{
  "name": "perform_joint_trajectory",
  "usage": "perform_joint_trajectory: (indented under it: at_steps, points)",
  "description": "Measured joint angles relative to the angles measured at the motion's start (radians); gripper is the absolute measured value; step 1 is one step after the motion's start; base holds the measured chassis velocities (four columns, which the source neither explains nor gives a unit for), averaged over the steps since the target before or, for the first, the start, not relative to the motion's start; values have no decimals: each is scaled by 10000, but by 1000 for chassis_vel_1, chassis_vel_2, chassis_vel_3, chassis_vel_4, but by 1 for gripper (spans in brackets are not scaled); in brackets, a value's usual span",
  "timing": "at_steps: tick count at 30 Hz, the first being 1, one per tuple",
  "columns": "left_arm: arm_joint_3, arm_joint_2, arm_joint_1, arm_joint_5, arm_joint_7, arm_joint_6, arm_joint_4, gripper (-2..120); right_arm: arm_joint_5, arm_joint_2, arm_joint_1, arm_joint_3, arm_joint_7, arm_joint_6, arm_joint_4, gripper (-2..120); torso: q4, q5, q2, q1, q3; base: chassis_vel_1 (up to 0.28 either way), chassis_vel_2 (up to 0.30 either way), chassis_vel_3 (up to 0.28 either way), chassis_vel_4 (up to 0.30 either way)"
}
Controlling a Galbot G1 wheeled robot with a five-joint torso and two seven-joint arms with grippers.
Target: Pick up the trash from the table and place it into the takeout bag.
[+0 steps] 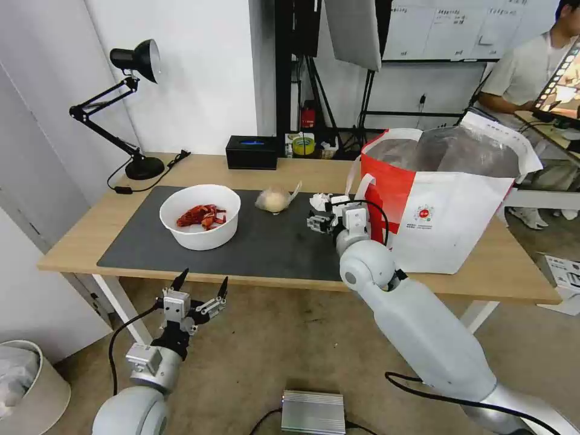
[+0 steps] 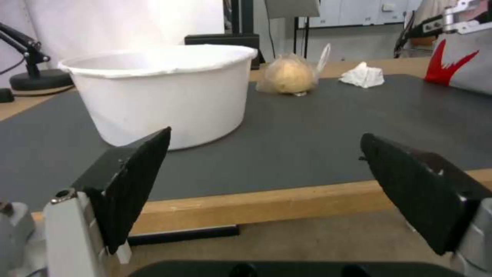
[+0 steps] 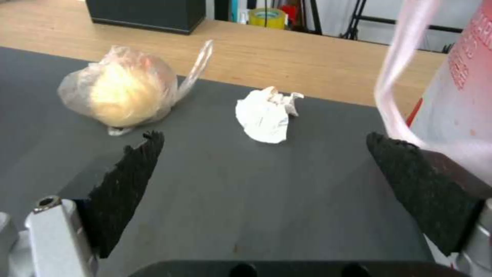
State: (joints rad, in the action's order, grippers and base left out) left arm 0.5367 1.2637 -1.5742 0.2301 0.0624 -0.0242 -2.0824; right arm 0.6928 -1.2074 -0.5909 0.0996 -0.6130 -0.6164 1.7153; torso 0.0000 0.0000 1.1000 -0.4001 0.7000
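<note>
Now the right tool (image 1: pixel 320 219) hangs low over the dark mat on the bench (image 1: pixel 84 235), wide open and holding nothing. Just ahead of it lies the crumpled white tissue (image 3: pixel 266 114). The knotted bag of beige stuff (image 3: pixel 123 91) sits a little to the left of the tissue. The white bowl (image 1: pixel 200 215) with red shell scraps stands farther left on the mat. The big takeout bag (image 1: pixel 447 205) stands open on the bench's right side. The left tool (image 1: pixel 199 289) waits in front of the bench's near edge, wide open and empty too.
</note>
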Motion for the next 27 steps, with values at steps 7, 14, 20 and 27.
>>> perform_joint_trajectory:
  at_steps: [7, 14, 20, 27]
  points:
    - [-81, 15, 54, -13, 1, -9, 110, 100, -7, -304, 323, -28, -52, -70, -586, 100, 0, 0, 0, 0, 0, 0, 0, 0, 0]
    - [-136, 50, 79, -24, 0, -12, 156, 100, -4, -456, 522, -70, -49, -120, -914, 100, 1, 0, 0, 0, 0, 0, 0, 0, 0]
    - [-186, 41, 102, -33, -2, -21, 211, 100, 44, -598, 823, -79, -35, -140, -1403, 100, 0, 0, 0, 0, 0, 0, 0, 0, 0]
    - [-196, -5, 125, -27, -3, -24, 226, 100, 265, -760, 1235, -43, -14, -258, -1917, 100, 0, 0, 0, 0, 0, 0, 0, 0, 0]
